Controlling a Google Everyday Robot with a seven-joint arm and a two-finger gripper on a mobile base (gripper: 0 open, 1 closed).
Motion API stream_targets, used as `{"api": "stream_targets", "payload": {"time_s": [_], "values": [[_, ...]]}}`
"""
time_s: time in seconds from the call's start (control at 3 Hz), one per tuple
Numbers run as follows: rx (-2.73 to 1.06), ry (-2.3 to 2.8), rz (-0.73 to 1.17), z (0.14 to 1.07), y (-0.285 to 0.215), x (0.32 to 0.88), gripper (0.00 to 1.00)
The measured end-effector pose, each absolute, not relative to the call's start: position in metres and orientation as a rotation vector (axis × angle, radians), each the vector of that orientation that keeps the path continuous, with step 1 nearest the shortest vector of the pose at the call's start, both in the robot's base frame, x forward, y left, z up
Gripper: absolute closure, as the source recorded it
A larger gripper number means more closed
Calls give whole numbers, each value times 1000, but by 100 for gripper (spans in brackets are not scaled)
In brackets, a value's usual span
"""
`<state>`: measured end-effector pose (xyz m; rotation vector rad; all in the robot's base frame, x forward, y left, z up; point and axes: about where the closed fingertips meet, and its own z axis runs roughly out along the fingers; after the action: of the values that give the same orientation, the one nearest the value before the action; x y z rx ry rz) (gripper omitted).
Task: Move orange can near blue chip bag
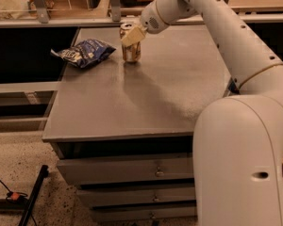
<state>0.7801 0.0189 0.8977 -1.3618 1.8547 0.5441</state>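
The orange can point(131, 53) stands upright on the grey table point(146, 102), toward the back, a short way right of the blue chip bag point(84, 52). The bag lies wrinkled near the table's back left edge. My gripper point(129, 36) reaches in from the right and is opening around the can's upper part. One pale finger point(134, 35) lies across the front of the can and hides part of its silver top. A small gap of bare table separates can and bag.
The robot's white arm point(212, 27) and bulky base point(240, 159) fill the right side. The table has drawers point(132, 171) below its front edge. A shelf rail point(47, 22) runs behind the table. A dark stand leg point(30, 197) lies on the floor at lower left.
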Motion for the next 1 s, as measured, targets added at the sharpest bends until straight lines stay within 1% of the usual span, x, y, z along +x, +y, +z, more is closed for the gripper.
{"api": "stream_targets", "payload": {"time_s": [1.0], "values": [[-1352, 1779, 583, 890, 25, 765, 13]]}}
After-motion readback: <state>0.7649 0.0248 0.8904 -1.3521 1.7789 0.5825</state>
